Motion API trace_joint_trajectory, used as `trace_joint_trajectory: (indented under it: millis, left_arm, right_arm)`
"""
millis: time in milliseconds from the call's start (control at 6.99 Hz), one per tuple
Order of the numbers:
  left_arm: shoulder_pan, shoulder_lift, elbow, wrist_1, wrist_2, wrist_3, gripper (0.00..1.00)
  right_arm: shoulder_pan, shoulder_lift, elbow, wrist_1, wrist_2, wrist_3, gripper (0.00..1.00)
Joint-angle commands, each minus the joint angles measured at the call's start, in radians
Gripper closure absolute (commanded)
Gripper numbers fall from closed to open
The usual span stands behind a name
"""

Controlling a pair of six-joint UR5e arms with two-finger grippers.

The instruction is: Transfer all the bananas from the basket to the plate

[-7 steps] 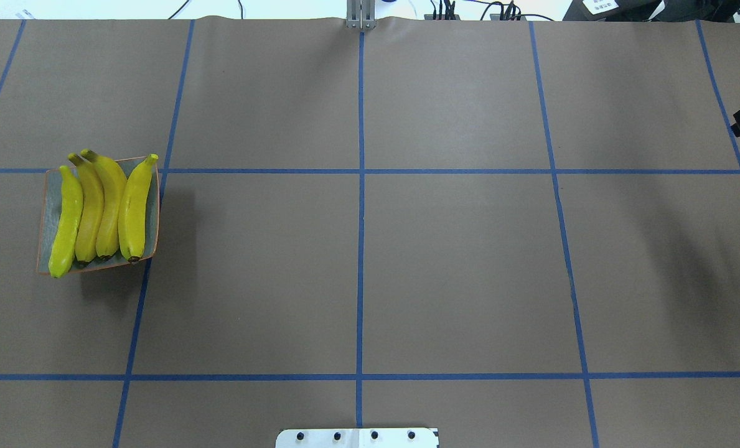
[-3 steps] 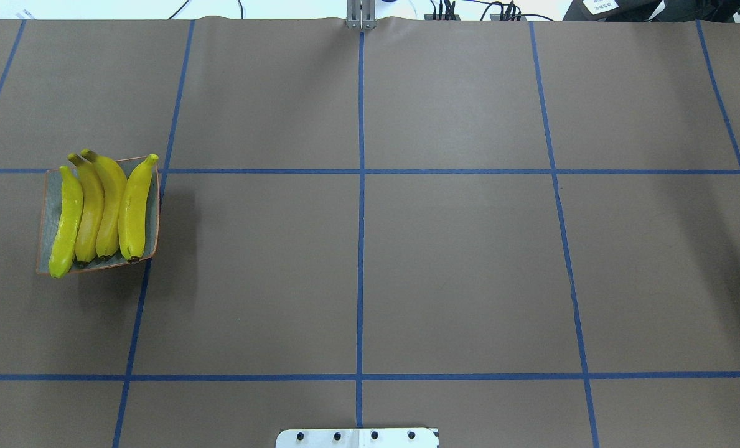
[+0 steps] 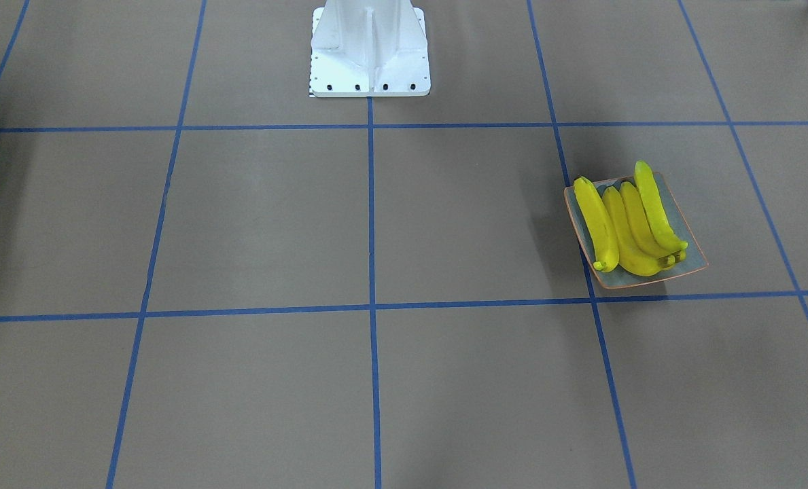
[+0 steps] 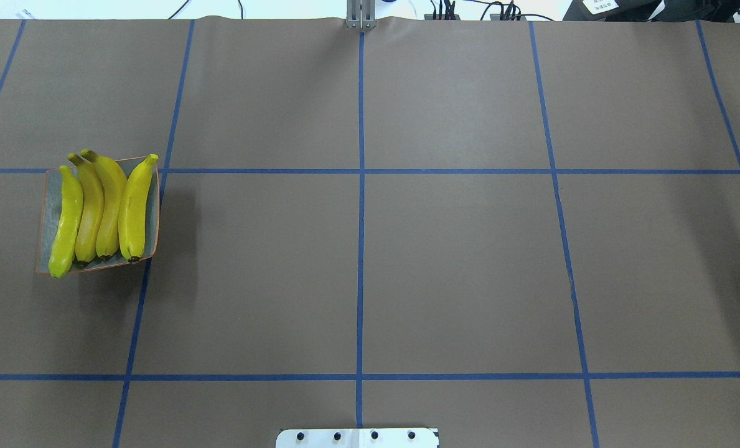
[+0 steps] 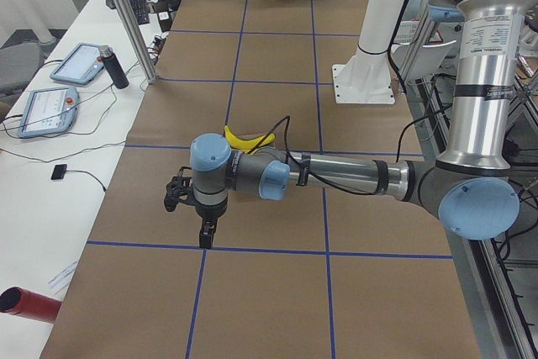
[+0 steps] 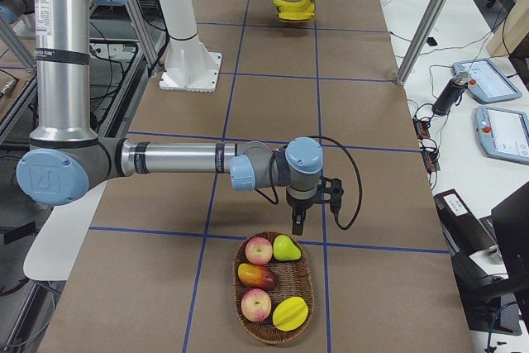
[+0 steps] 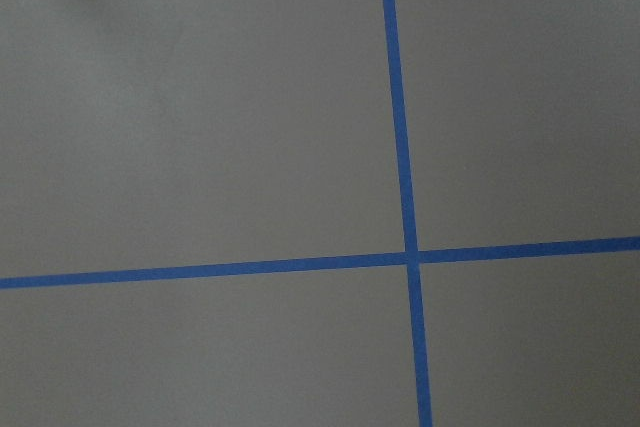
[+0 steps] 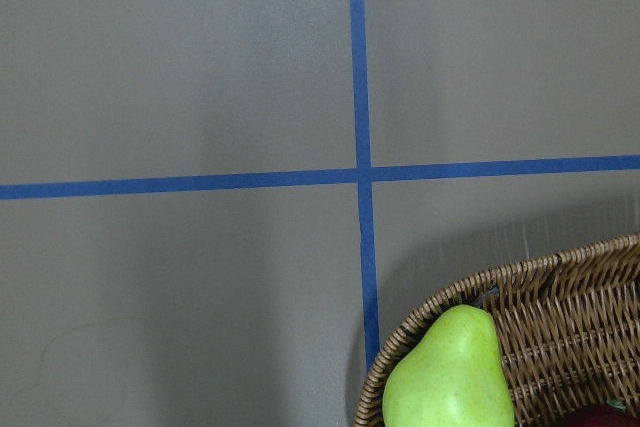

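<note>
Bananas [image 4: 99, 208]: bright yellow, dark tips. Plate [image 4: 50, 199]: grey-blue, thin orange rim. Tabletop [image 4: 457, 267]: matte brown, blue tape grid. Basket [image 8: 560, 327]: woven tan wicker. Pear [image 8: 450, 372] in basket: light green. Apples [image 6: 259, 250] in basket: red and yellow.

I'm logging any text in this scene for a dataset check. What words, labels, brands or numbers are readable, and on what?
No text can be read in any view.
White label on the dark equipment beyond the table: print too small to read.
Tablet screens on the side bench: blurred, unreadable.
Bananas, plate, basket: no markings visible.
</note>
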Motion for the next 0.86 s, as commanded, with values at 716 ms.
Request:
trace_joint_trajectory:
  millis: [716]
  left_arm:
    - [-0.011, 0.043, -0.006, 0.003, -0.107, -0.005, 0.00]
  right_arm:
    - [0.045, -0.039, -0.036, 0.011, 0.114, 0.005, 0.00]
